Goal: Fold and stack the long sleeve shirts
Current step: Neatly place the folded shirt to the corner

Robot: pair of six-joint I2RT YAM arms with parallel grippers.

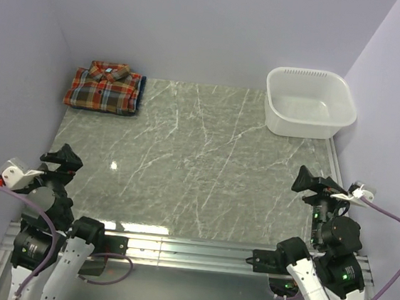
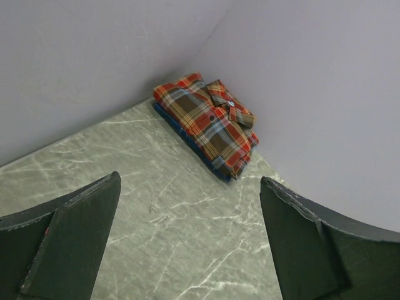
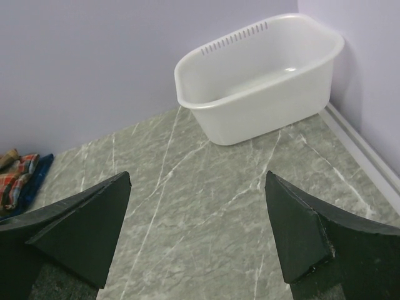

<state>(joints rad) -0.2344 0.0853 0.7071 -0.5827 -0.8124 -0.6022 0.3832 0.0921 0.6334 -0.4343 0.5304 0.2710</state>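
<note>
The left gripper (image 2: 190,240) and the right gripper (image 3: 197,234) are both standing with jaws spread wide, gripping nothing. They are hovering over the near edge of the table (image 1: 198,171), one at the left and one at the right. The red-orange shirt (image 1: 105,88) is lying folded on top of the blue shirt (image 2: 186,136) in the far-left corner. The white tub (image 3: 262,106) is sitting far right.

Shirts (image 1: 105,88) stacked, far left — tub (image 1: 297,125), far right

Top view overhead, wrist views low, all sharing shirts (image 1: 105,88)
</note>
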